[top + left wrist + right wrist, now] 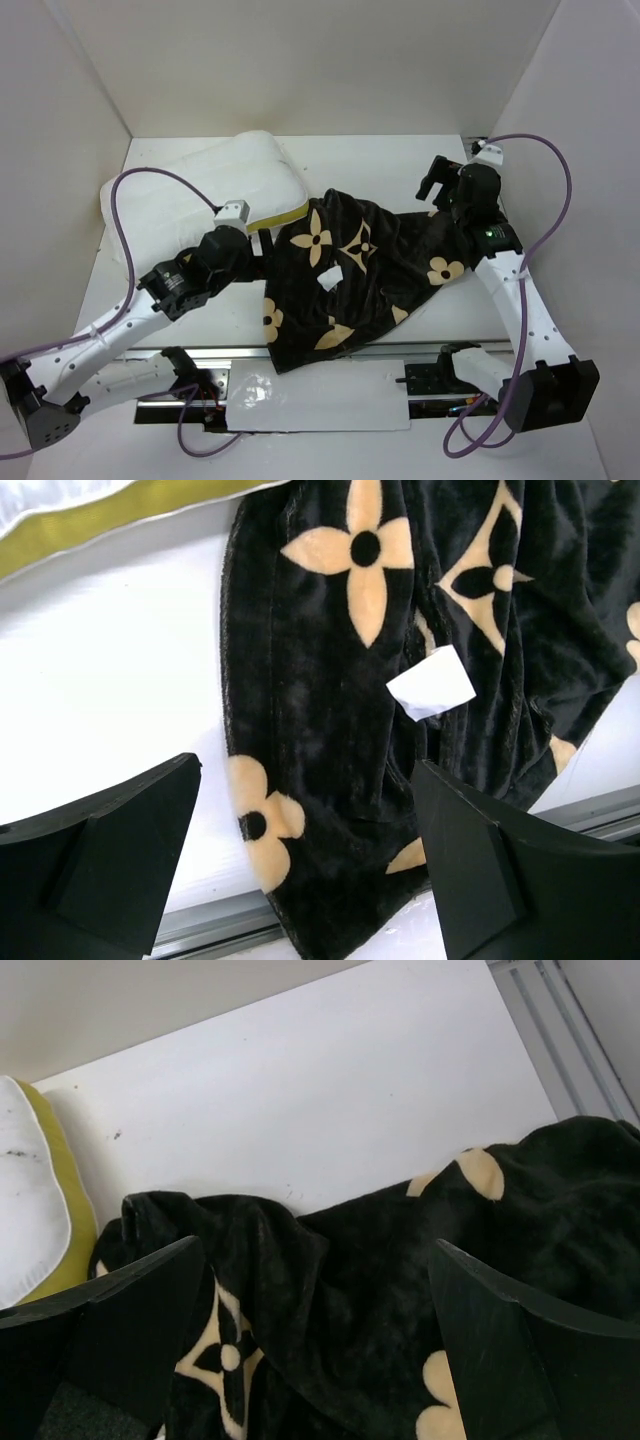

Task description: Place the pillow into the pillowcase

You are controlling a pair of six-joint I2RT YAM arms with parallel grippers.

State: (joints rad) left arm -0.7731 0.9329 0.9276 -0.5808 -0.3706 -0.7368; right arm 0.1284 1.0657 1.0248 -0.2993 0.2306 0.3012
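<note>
Left pincer (305, 770) jaws apart above pillowcase (300, 650), pillow (220, 180) adjacent.

Bright, even light washes the white surface (400, 165) almost to glare beside the pillowcase (352, 292), whose dark plush loses detail, with only faint soft shadows along its edges.

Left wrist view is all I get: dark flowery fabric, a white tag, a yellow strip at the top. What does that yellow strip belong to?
Observer: It is the trim of a big white pillow lying at the far left of the table, beside the pillowcase, not in it.
Operator: And the other arm, where is it?
Observer: The right gripper is at the pillowcase's far right edge, jaws open, holding nothing.
</note>
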